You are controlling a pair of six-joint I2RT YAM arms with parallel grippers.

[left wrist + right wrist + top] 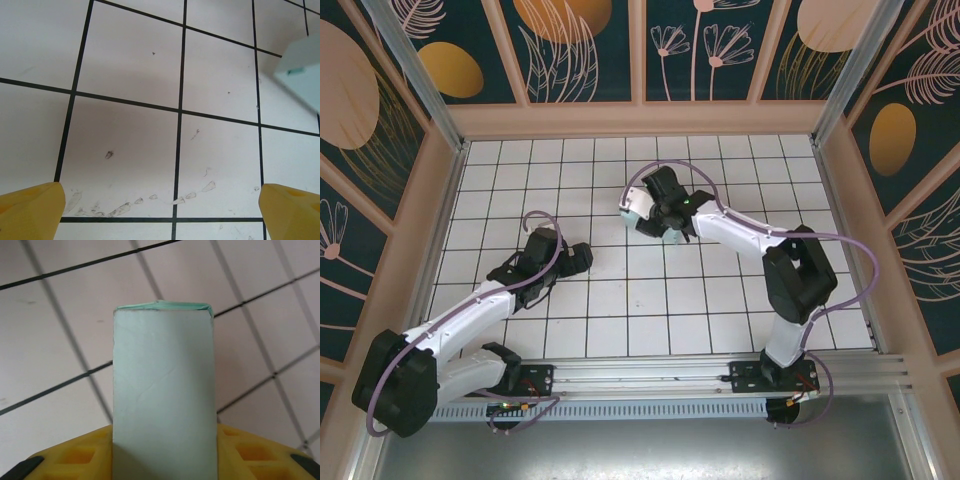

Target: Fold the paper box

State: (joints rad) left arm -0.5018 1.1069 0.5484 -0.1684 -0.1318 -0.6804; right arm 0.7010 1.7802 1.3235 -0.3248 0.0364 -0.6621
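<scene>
The paper box (164, 390) is a pale mint-blue folded card box, standing up between the yellow fingers (250, 452) of my right gripper (165, 462). The gripper is shut on the box's sides, and the far end of the box shows a greener edge. From above, the right gripper (658, 214) holds the paper box (633, 207) over the middle of the table, a little to the far side. My left gripper (576, 256) hovers left of it, open, with nothing between its yellow fingertips (42, 202). A corner of the paper box (300, 67) shows at the upper right of the left wrist view.
The white table (620, 320) has a black grid and is walled by wooden side panels (420, 230). Small scraps of tape residue (125, 207) stick to the surface below the left gripper. An aluminium rail (660, 385) runs along the near edge.
</scene>
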